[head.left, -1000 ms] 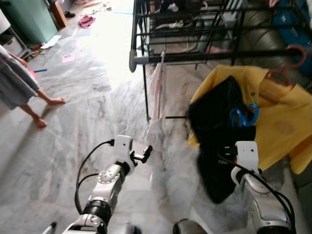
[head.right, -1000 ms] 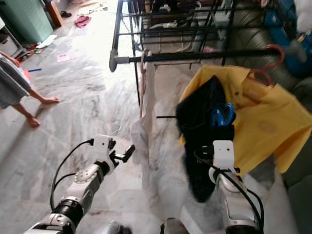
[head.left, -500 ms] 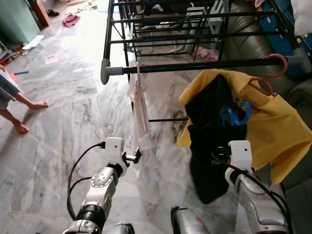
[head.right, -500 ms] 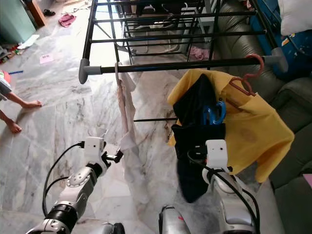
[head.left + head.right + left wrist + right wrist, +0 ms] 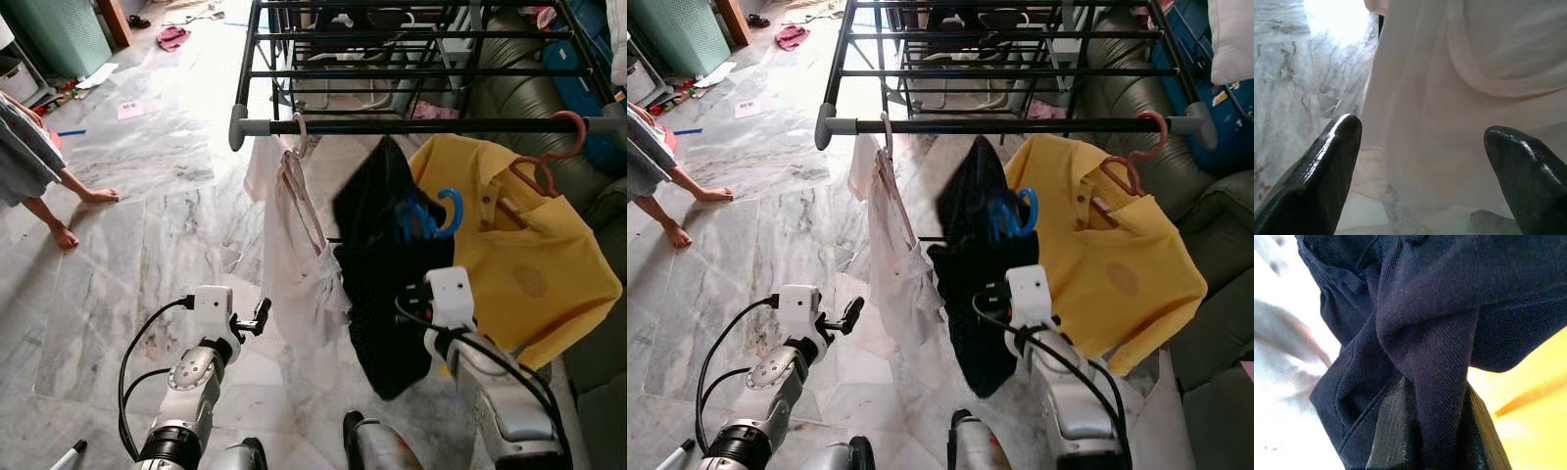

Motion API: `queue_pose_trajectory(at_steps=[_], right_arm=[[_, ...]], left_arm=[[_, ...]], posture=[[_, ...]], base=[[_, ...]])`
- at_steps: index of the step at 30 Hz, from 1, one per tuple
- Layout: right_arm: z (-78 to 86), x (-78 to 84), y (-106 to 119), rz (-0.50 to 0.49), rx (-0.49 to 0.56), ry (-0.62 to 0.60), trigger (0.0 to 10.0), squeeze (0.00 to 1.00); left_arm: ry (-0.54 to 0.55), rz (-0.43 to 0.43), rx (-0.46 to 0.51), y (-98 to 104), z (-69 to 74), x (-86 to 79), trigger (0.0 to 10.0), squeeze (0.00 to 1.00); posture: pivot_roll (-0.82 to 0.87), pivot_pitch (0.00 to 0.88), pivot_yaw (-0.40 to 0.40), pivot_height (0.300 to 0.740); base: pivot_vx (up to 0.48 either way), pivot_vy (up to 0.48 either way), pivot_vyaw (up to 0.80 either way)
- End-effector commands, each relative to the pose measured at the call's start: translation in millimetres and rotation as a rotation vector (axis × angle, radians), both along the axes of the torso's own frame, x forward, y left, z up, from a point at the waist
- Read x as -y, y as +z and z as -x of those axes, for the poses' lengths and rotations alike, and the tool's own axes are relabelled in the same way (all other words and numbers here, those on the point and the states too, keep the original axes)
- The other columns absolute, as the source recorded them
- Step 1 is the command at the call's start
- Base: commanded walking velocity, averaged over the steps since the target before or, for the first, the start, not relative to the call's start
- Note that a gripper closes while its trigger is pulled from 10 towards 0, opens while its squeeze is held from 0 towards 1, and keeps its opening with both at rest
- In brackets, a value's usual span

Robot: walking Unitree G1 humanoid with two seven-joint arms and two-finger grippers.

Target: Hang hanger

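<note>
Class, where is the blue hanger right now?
The blue hanger sits atop the dark garment, below the rail, between the pale garment and yellow shirt.

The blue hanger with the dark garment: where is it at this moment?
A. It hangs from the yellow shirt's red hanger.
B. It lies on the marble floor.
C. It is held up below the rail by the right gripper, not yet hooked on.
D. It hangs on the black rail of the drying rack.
C: the blue hanger sits below the black rail, unhooked, while the right gripper grips the dark garment.
</note>
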State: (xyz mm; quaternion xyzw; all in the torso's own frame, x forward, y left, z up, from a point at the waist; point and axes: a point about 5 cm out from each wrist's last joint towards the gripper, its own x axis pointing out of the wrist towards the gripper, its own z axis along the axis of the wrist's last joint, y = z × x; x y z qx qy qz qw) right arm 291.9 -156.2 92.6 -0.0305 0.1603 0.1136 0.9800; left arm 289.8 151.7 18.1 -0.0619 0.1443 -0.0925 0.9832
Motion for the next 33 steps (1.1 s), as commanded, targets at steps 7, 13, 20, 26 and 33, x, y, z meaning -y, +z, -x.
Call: queue_pose_trajectory(at_steps=[7, 13, 20, 26, 33], right_arm=[[-22.5, 7.5, 24.4, -0.028, 0.073, -0.027, 10.0, 0.0], [-45.6, 13.5, 39.6, -0.044, 0.084, -0.053, 10.0, 0.0], [-63.2, 10.6, 53.8, -0.028, 0.093, -0.048, 10.0, 0.0], [-75.1, 4.6, 49.5, 0.003, 0.009, -0.025, 10.0, 0.0], [-80.5, -7.0, 34.6, -0.018, -0.092, -0.007, 10.0, 0.0]], left_arm=[[0.01, -0.004, -0.013, -1.8, 3.6, -5.5, 10.0, 0.0], [0.009, -0.004, -0.025, -3.2, 5.8, -5.3, 10.0, 0.0], [0.005, -0.005, -0.031, -4.2, 6.5, -5.2, 10.0, 0.0], [0.003, -0.003, -0.042, -4.4, 5.8, -3.4, 10.0, 0.0], [-0.004, -0.003, -0.054, -5.2, 5.3, -0.6, 10.0, 0.0]], posture=[[-0.18, 0.221, 0.013, 0.74], [-0.18, 0.229, 0.017, 0.74], [-0.18, 0.231, 0.015, 0.74], [-0.18, 0.23, 0.008, 0.74], [-0.19, 0.226, 0.005, 0.74]], base=[[0.0, 0.0, 0.0], [0.0, 0.0, 0.0], [0.0, 0.0, 0.0], [0.0, 0.0, 0.0], [0.0, 0.0, 0.0]])
